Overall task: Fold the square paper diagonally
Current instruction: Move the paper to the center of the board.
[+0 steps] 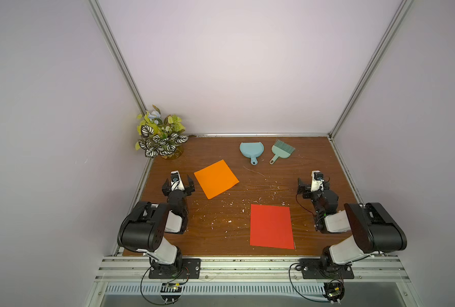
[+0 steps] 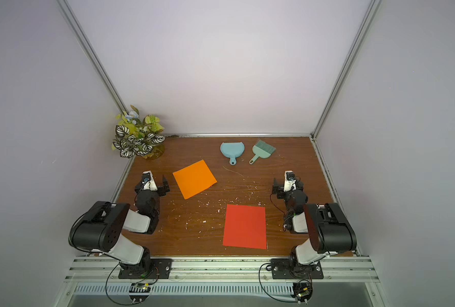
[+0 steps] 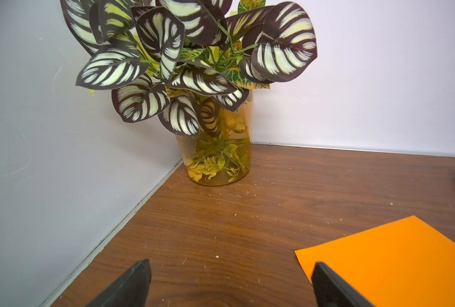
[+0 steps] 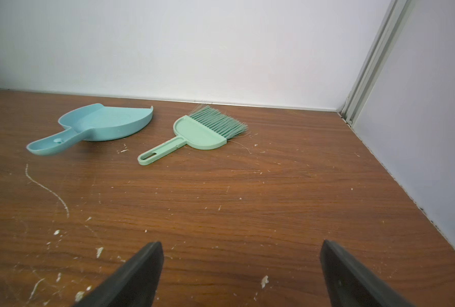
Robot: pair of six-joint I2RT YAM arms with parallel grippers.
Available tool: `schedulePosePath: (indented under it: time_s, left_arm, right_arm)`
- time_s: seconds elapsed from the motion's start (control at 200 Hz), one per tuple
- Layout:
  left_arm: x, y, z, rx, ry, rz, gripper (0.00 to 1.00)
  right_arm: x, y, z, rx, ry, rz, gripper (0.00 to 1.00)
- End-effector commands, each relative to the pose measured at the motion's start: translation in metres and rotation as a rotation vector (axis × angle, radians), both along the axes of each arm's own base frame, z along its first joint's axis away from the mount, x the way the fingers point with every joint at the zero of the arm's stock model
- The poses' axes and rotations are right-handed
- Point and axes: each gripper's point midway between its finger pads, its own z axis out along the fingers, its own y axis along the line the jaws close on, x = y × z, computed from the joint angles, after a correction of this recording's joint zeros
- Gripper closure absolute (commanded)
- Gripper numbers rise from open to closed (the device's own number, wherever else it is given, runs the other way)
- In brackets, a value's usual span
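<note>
The square paper (image 1: pixel 216 179) is a flat orange sheet, turned cornerwise on the left half of the wooden table (image 1: pixel 221 220); both top views show it (image 2: pixel 194 179). My left gripper (image 1: pixel 178 181) stands open just left of it, low over the wood. In the left wrist view its fingers (image 3: pixel 327 287) are spread wide around bare wood, and one tip overlaps the near edge of the orange sheet (image 3: pixel 393 255). My right gripper (image 1: pixel 314 183) is open at the right side, far from the paper, with bare table between its fingers (image 4: pixel 141 273).
A longer red sheet (image 1: pixel 271 226) lies flat near the front, right of centre. A blue dustpan (image 4: pixel 109 125) and a green hand brush (image 4: pixel 202 133) lie by the back wall. A potted plant (image 3: pixel 194 66) fills the back left corner. White crumbs dot the wood.
</note>
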Motion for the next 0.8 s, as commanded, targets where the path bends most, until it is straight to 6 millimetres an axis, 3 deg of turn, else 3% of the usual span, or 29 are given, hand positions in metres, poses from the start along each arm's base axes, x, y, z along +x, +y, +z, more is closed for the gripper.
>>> schedulePosePath:
  time_s: [0.0, 0.15, 0.25, 0.45, 0.525, 0.641, 0.721, 0.796]
  left_arm:
    - [0.0, 0.004, 0.002, -0.005, -0.008, 0.01, 0.02]
    - [0.0, 0.004, 0.002, -0.005, -0.009, 0.007, 0.02]
    - [0.0, 0.004, 0.001, -0.005, -0.006, 0.009, 0.02]
    - [-0.006, -0.003, 0.011, 0.013, -0.019, -0.026, 0.02]
    - [-0.007, -0.006, 0.032, 0.075, -0.038, 0.05, 0.02]
    - [0.006, -0.033, 0.069, 0.115, -0.03, 0.061, 0.02]
    - [0.016, -0.061, 0.09, 0.008, -0.039, -0.037, 0.02]
    - [0.026, -0.084, 0.097, -0.15, 0.0, -0.138, 0.02]
  right_arm:
    - [0.007, -0.006, 0.013, 0.013, -0.04, -0.039, 0.01]
    - [0.006, -0.019, 0.021, 0.033, -0.045, -0.117, 0.01]
    - [0.007, -0.023, 0.04, 0.044, -0.023, -0.139, 0.01]
    - [-0.001, -0.006, 0.081, 0.208, 0.067, -0.084, 0.01]
    - [-0.01, 0.009, 0.096, 0.271, 0.134, -0.031, 0.01]
    - [-0.03, 0.027, 0.106, 0.289, 0.264, -0.002, 0.01]
    - [-0.044, 0.039, 0.103, 0.275, 0.365, 0.005, 0.01]
    - [-0.057, 0.053, 0.091, 0.273, 0.457, 0.006, 0.01]
